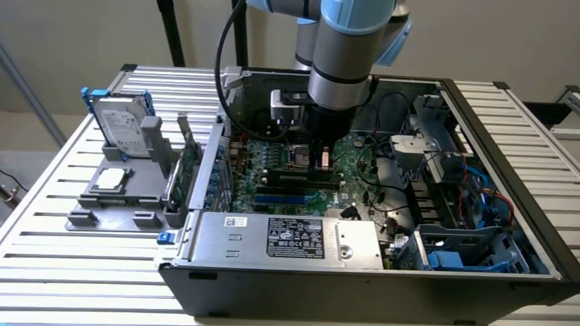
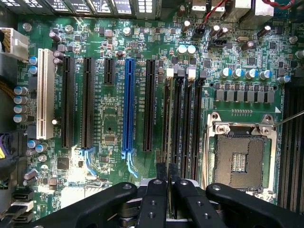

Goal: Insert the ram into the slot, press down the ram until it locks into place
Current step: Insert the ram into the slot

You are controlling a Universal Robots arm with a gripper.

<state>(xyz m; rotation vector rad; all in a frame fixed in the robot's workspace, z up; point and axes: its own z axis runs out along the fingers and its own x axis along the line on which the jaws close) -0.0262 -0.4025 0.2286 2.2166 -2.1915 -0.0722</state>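
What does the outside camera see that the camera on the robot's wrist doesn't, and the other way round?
Exterior view: the arm, the whole computer case, and a hard drive beside it on the slatted table. Wrist view: fine board detail, such as the white slot and small capacitors. Shared: the gripper above the black memory slots, and the blue slot.

Robotics lab bench: open PC case (image 1: 363,291) on slatted aluminium table (image 1: 64,272), parts fixture (image 1: 109,200), hard drive (image 1: 122,125).
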